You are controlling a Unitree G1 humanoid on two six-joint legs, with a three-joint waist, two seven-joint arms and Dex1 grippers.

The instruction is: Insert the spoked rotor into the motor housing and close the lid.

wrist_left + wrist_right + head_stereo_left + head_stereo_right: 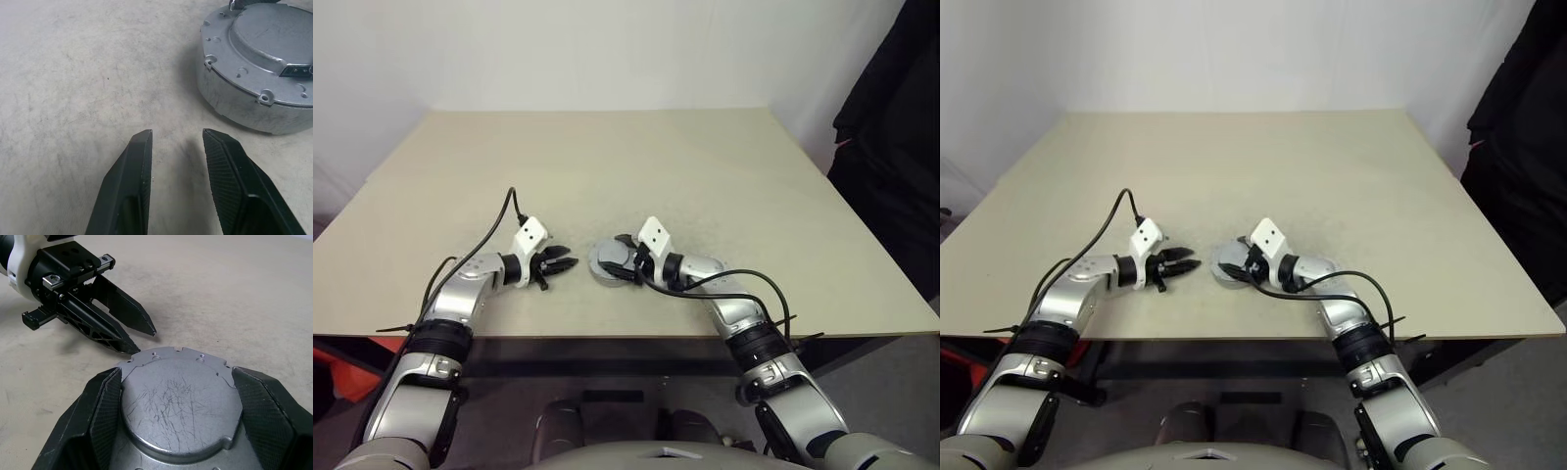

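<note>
The motor housing [234, 98] is a short round grey cup standing on the table near its front edge. The lid [181, 401], a scratched grey disc with a notched rim, lies on top of it. My right gripper [176, 372] reaches in low, its two black fingers [98, 416] pressed against opposite sides of the lid's raised centre. Just left of the housing, my left gripper [570, 258] hovers over the table, its tips pointing at the housing and apart with only bare table between them. The spoked rotor is hidden.
The beige table [607, 157] stretches wide behind and to both sides of the housing. Its front edge [607, 333] runs close under my forearms. A dark shape [891, 147] stands beyond the table's right side.
</note>
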